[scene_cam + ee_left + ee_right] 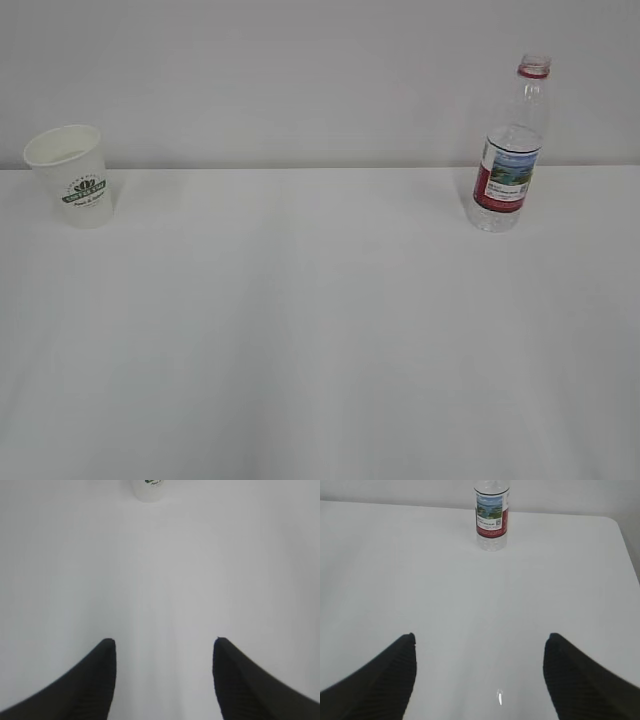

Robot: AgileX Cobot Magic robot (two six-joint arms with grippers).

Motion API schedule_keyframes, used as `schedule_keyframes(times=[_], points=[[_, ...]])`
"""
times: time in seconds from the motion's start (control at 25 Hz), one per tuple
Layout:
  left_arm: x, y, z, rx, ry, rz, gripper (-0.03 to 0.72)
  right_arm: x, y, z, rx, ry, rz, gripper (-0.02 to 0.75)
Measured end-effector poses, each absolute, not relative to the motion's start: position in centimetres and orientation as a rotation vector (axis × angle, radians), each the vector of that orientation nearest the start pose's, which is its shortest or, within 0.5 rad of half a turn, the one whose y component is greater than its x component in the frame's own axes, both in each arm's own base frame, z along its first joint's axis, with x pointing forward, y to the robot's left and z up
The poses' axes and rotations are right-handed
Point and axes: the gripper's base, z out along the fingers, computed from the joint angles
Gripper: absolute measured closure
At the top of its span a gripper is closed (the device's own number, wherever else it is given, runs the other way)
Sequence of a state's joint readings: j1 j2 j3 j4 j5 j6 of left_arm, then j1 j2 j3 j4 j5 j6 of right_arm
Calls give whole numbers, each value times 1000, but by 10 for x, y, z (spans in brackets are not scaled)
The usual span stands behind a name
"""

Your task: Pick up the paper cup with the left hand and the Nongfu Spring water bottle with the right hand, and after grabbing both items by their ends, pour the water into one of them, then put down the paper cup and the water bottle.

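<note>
1. We found the left hand (164, 652) with its jaws standing apart, nothing between them and nothing touched; only bare white table (320, 330) showed in the gap.
2. We found the right hand (479, 650) likewise spread, wider than the left, gripping nothing and clear of every object.
3. The paper cup (70, 175) stood upright at the far left of the table, near the wall, its dark green logo facing the exterior camera. It was well apart from both hands.
4. The Nongfu Spring water bottle (511, 150) stood upright at the far right, uncapped, with the red neck ring visible. It too was well apart from both hands.
5. In the left wrist view only the base of the cup showed, cut off by the top edge.
6. In the right wrist view the bottle's neck was cut off; the label and lower body were clear.
7. Neither arm appeared in the exterior view.
8. We could not make out the level of water in the bottle or whether the cup held any.
</note>
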State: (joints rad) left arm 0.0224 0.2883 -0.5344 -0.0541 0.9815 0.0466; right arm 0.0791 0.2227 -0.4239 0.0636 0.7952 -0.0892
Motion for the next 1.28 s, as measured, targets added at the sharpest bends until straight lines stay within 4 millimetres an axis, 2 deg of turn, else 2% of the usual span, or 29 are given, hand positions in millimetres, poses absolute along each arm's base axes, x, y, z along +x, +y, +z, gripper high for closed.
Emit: schedule_keyframes(times=[0.4,0.8,1.0,1.28], points=[[19,-4,286,27,2205,-33,244,34,10,280,-163,2139,121,145],[19,-6,281,27,2227,-53,244,22,11,271,-228,2314,121,145],[19,-6,281,27,2227,-53,244,21,12,270,-251,2306,128,145],[17,-6,281,27,2216,-55,244,1,12,271,-279,2176,130,145]])
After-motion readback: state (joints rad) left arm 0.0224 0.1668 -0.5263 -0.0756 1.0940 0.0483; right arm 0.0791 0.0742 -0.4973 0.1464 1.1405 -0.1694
